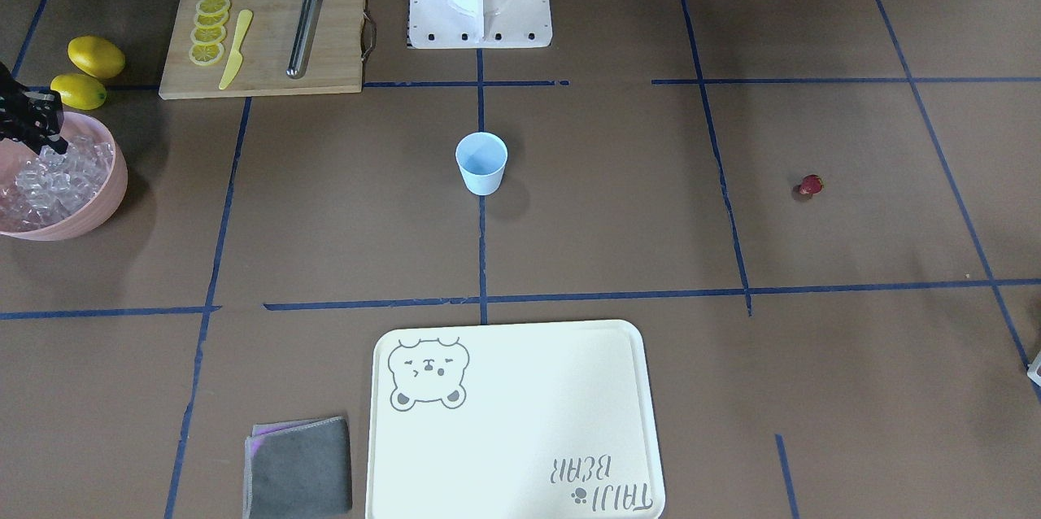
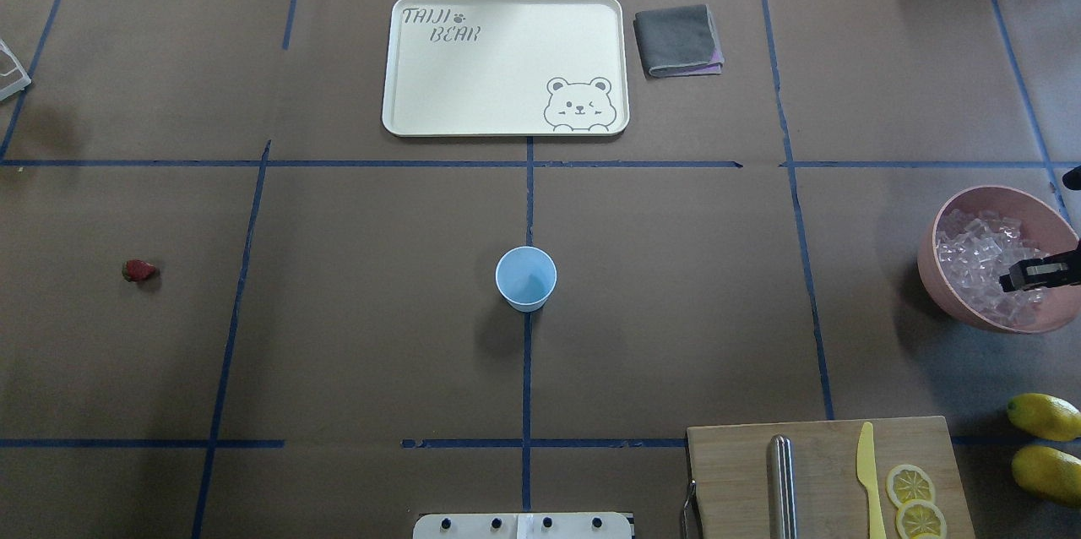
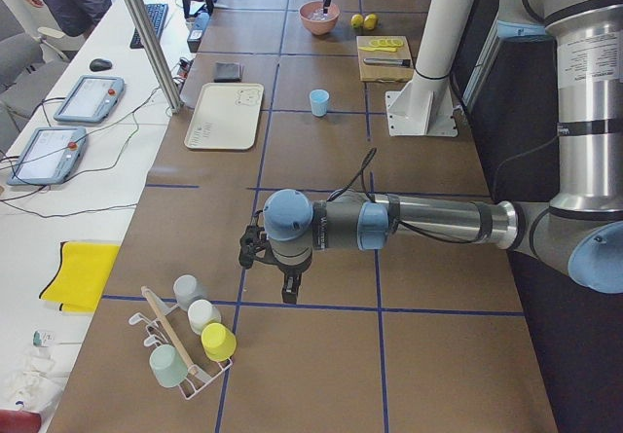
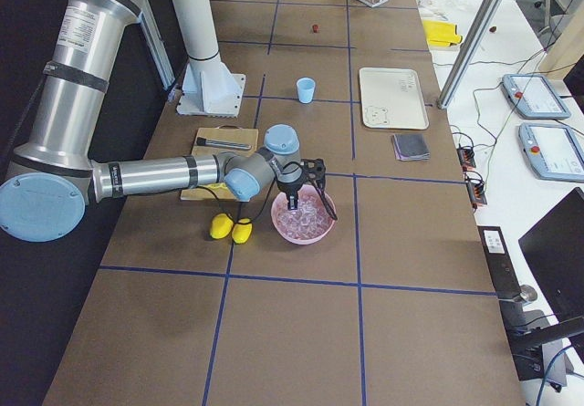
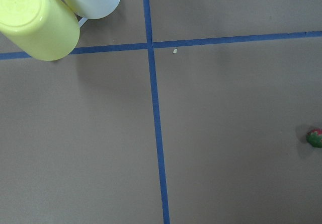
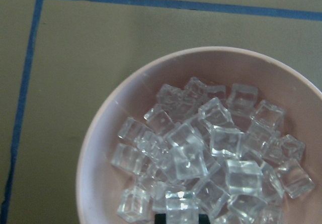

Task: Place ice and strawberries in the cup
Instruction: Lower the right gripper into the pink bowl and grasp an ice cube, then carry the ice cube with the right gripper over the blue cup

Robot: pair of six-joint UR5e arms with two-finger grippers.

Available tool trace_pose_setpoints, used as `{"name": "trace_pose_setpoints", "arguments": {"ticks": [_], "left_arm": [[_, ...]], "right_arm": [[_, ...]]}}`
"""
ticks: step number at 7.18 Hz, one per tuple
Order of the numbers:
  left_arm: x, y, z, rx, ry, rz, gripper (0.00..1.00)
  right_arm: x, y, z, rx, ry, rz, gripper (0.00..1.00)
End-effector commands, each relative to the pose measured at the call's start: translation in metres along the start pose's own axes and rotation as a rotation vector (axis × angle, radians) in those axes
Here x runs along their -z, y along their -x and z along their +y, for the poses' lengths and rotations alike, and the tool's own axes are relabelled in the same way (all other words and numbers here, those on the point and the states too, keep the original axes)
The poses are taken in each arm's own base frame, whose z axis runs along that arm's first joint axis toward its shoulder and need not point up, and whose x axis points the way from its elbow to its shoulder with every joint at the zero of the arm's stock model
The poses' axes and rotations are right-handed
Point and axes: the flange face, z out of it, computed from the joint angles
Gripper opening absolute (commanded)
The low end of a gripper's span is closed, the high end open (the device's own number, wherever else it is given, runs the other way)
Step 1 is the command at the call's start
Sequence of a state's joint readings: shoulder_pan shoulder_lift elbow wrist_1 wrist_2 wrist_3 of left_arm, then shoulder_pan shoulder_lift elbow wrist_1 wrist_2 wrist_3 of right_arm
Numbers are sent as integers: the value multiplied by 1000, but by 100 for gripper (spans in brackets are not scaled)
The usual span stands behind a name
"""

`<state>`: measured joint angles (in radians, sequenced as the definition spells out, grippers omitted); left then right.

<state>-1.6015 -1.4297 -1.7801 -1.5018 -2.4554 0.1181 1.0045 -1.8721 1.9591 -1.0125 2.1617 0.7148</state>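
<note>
The pale-blue cup point(image 1: 481, 163) stands upright at the table's middle, nothing in it. One dark-red strawberry point(image 2: 139, 270) lies alone on the robot's left side; the left wrist view catches the strawberry point(image 5: 315, 138) at its right edge. Ice point(image 6: 211, 153) fills the pink bowl point(image 2: 946, 285) on the robot's right. My right gripper point(image 2: 1013, 277) hangs over the ice, fingertips just above the cubes; it grips an ice cube. My left gripper point(image 3: 289, 295) hovers near the cup rack, far from the strawberry; its state cannot be told.
A wooden cutting board point(image 1: 325, 55) carries lemon slices, a yellow knife and a metal rod. Two lemons point(image 1: 96, 57) lie beside the bowl. A cream tray point(image 2: 405, 121) and grey cloth point(image 2: 678, 39) sit at the far side. Cups on a rack are near the left arm.
</note>
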Motion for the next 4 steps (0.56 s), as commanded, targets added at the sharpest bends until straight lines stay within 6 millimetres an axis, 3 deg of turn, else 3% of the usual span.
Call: {"name": "trace_pose_setpoints", "arguments": {"ticks": [1,4], "left_arm": [[0,0,0,1,0,1,100],[1,-1,0,-2,-2,0,100]], "right_arm": [[46,42,-16,-2,-28,-8,0],[60,147,-81,43,-23,-36,0]]}}
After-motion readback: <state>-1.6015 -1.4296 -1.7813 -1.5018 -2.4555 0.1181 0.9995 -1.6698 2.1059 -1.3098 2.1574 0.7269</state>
